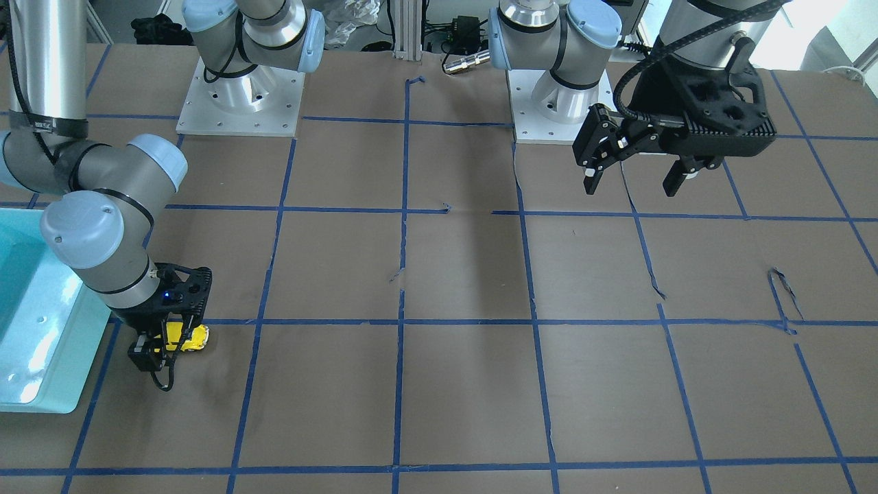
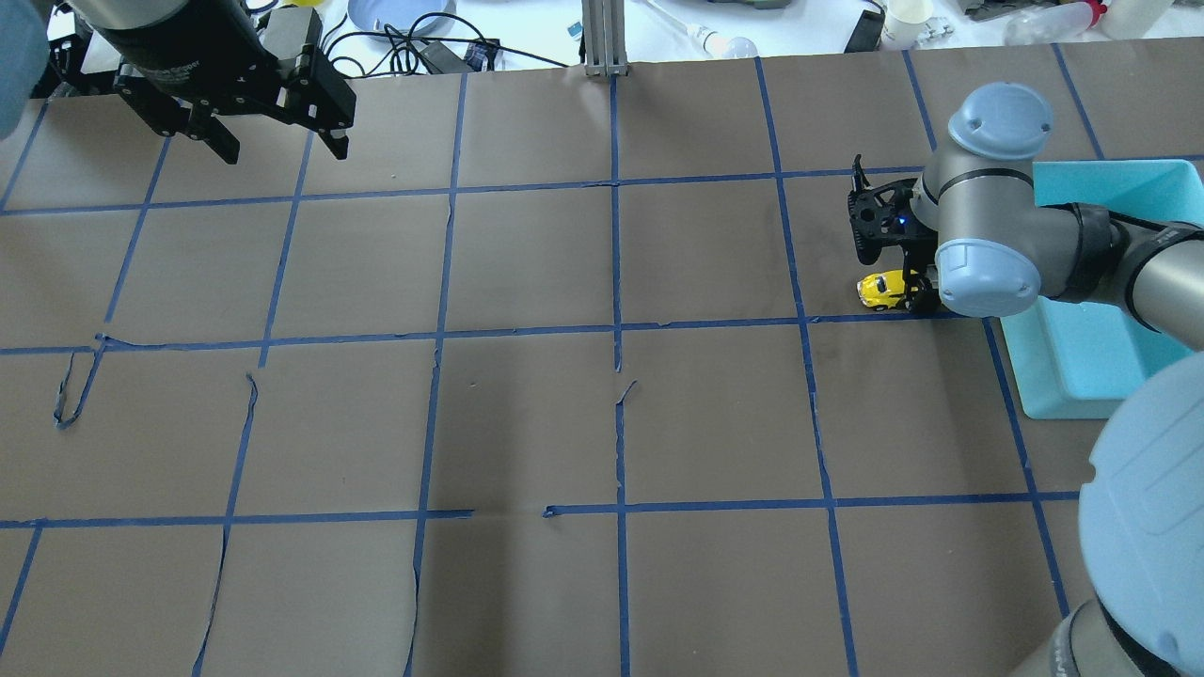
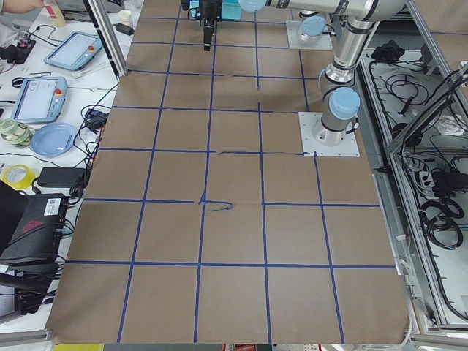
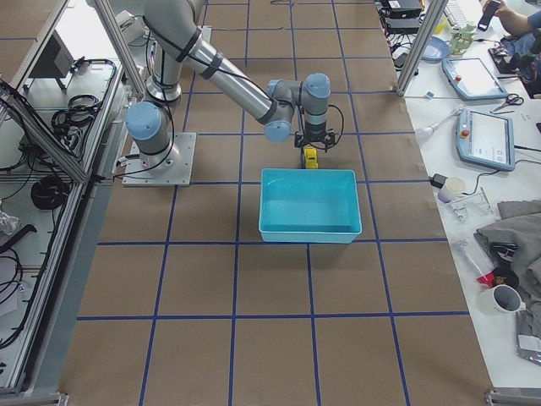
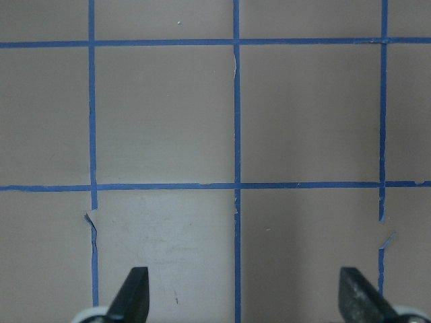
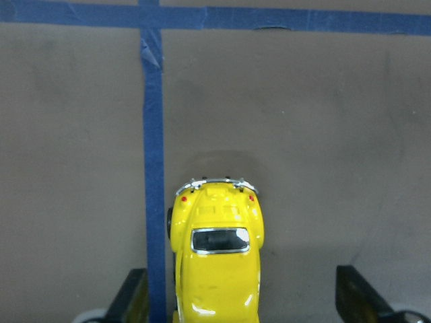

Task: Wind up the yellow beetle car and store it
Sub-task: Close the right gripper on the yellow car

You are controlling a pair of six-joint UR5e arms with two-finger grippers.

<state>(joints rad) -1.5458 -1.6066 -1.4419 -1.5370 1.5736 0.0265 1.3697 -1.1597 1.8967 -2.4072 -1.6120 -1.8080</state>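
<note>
Yellow beetle car [image 6: 217, 262] sat on desk [image 6: 323, 134] beside teal bin [image 2: 1072, 376], between wide-spread right end effector [image 6: 244, 296], fingers clear of it. Best to close squarely on the flanks and keep the wheels down for winding. Left end effector [image 5: 244, 286] hung wide, well apart.

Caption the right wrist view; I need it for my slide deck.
Open right gripper straddling the yellow beetle car on the tape-gridded table.
</note>
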